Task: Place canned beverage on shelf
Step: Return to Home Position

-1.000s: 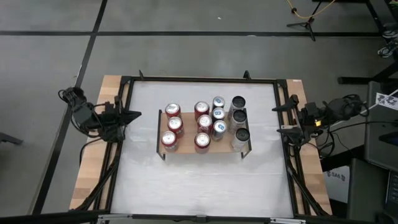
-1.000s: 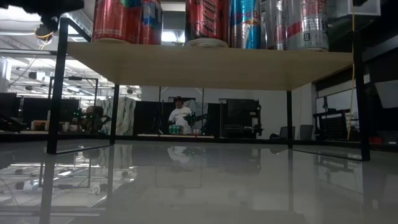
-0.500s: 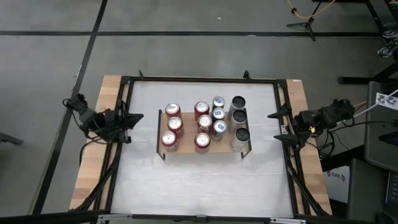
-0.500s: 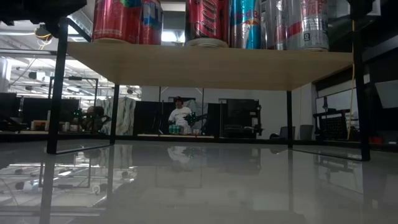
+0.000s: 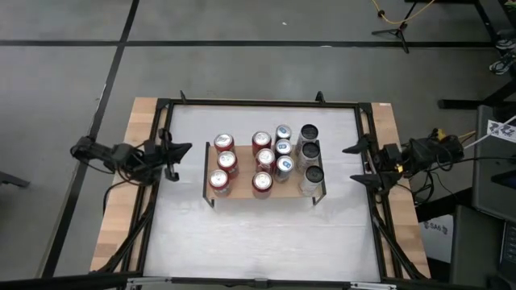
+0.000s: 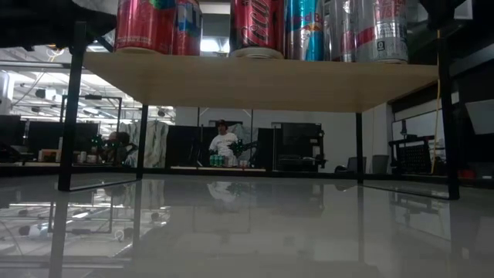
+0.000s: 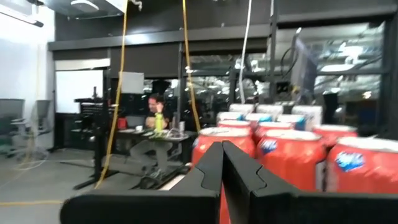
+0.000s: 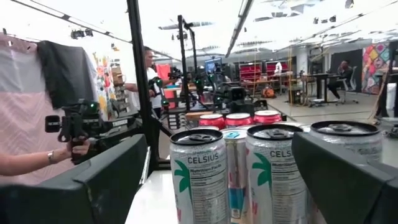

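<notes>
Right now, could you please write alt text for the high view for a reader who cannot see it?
Twelve cans stand in four rows of three on a shelf at the middle of a white table. The left gripper, shut, and the right gripper, open, sit at the table's side edges, apart from the shelf.
</notes>
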Controlling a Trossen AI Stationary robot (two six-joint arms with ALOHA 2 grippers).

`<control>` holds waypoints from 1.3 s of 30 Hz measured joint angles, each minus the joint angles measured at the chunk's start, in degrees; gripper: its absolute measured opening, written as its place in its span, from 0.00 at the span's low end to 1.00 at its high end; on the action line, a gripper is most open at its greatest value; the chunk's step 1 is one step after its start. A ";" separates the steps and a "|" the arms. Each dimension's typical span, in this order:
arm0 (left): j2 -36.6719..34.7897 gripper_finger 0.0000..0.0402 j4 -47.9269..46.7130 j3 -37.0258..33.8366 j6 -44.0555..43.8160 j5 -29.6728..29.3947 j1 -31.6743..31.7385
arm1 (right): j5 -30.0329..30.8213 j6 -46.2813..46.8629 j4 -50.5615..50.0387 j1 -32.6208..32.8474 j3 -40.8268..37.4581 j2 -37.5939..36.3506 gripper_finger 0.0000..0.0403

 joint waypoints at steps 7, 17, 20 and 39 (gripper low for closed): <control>0.00 0.00 -6.32 0.00 -1.84 0.64 4.82 | -4.96 2.47 0.39 -5.77 0.00 4.13 0.97; 0.00 0.00 -13.59 0.00 -0.02 7.25 10.32 | -9.81 1.32 0.63 -11.55 0.00 8.74 0.97; 0.00 0.00 -15.64 0.00 -0.20 8.87 12.11 | -10.89 0.77 0.77 -12.99 0.00 8.24 0.97; 0.04 0.00 -25.01 0.00 -6.30 15.39 17.44 | -14.78 -2.31 -0.02 -17.98 -4.79 6.20 0.97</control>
